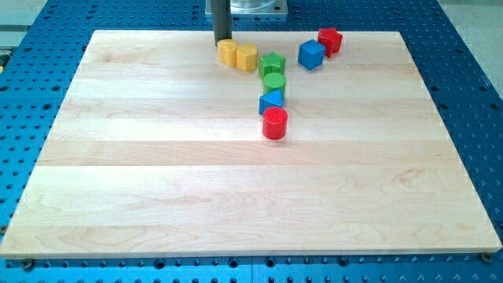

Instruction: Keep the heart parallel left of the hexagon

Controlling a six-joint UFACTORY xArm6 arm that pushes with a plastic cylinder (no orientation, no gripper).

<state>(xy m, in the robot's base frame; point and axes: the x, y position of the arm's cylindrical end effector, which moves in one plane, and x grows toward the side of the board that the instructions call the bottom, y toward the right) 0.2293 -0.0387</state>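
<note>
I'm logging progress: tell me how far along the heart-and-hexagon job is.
Looks mostly done: the yellow heart sits level with and left of the yellow hexagon, the two touching. In hand: my tip is at the heart's top-left edge. Left: perhaps only holding that line; the other blocks lie to the right, apart from the pair.

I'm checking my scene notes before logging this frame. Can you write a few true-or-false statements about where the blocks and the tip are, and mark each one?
1. My tip is at the view's top edge of the left yellow block. True.
2. The two yellow blocks are far apart. False: the left one sits right beside the right yellow block, touching or nearly so.
3. The red cylinder is the lowest block in the view. True.
4. The blue cube lies at the view's left of the green blocks. False: it lies to their right, next to the red block.
5. The blue triangular block sits between the green cylinder and the red cylinder. True.
</note>
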